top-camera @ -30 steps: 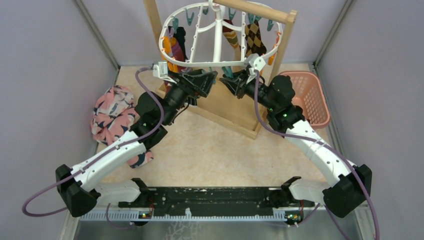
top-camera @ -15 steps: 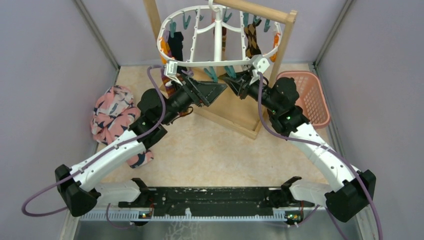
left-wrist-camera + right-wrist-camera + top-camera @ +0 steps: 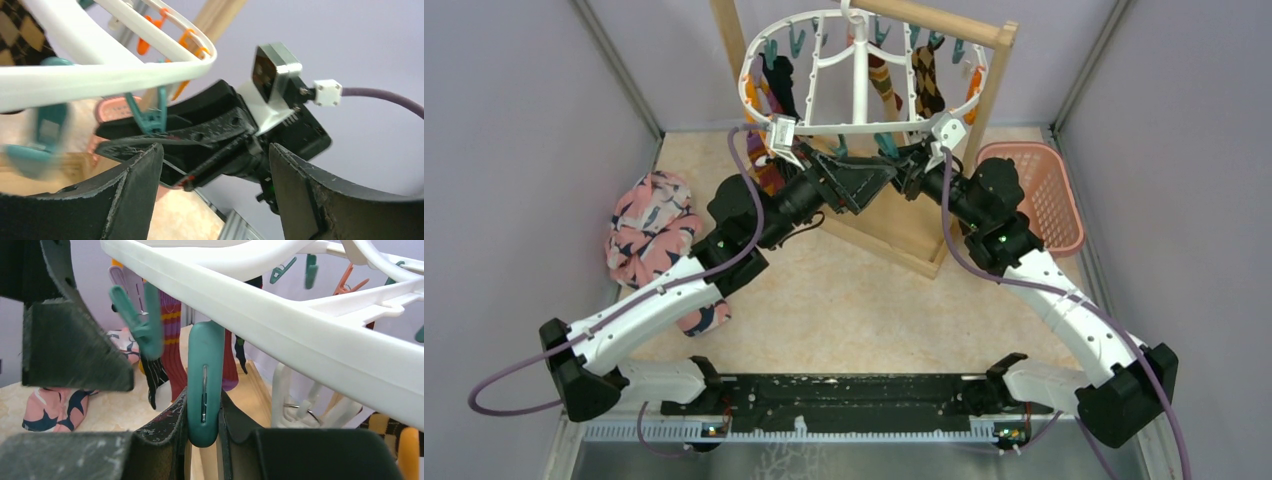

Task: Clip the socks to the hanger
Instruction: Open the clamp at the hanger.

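Observation:
The white hanger (image 3: pixel 860 126) hangs from the wooden rack, and several socks hang clipped to it: an orange-striped one (image 3: pixel 761 98), a black one (image 3: pixel 780 80) and an argyle one (image 3: pixel 927 78). My right gripper (image 3: pixel 204 407) is under the near rim (image 3: pixel 280 315), shut on a hanging teal clip (image 3: pixel 205 370). My left gripper (image 3: pixel 882 182) stands open just left of it, nothing between its fingers (image 3: pixel 137 190). In the left wrist view the right gripper (image 3: pixel 200 142) and its clip (image 3: pixel 152 117) lie straight ahead. A maroon-purple sock (image 3: pixel 173 335) hangs behind the clip.
The wooden rack's base board (image 3: pixel 894 225) lies under both grippers. A pink lattice basket (image 3: pixel 1042 195) sits at the right wall. A bulky pink bird-print cloth (image 3: pixel 649 232) lies at the left. Orange clips (image 3: pixel 150 42) hang on the hanger's left and right ends.
My left gripper has moved right along the hanger's near rim, up to the right gripper. The hanger has swung and turned slightly. The right gripper has kept its hold on the teal clip.

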Tool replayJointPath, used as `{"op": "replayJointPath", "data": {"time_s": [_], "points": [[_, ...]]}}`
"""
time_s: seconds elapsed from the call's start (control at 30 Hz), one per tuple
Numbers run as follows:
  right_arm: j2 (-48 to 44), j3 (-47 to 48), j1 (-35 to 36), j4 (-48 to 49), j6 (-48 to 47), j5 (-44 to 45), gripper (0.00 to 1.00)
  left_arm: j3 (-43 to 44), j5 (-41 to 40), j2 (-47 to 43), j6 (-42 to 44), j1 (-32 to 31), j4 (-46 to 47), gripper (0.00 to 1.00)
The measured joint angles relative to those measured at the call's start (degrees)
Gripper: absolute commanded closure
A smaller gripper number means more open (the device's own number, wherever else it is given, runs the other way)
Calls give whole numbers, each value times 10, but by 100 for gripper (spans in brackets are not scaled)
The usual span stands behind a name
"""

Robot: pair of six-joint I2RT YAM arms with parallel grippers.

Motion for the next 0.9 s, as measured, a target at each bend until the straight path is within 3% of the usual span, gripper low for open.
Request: {"op": "replayJointPath", "data": {"time_s": [0.07, 0.3, 0.63, 0.9], "points": [[-2, 0, 0, 0, 0, 0, 100, 2, -27, 1, 21, 0, 4, 25], [-9, 0, 0, -2, -1, 0, 100, 1, -110, 36, 101, 0, 65, 26], [-14, 0, 0, -18, -6, 9, 100, 37, -136, 105, 169, -4, 97, 27], [-14, 0, 0, -17, -7, 14, 100, 51, -158, 124, 188, -9, 110, 34]]}}
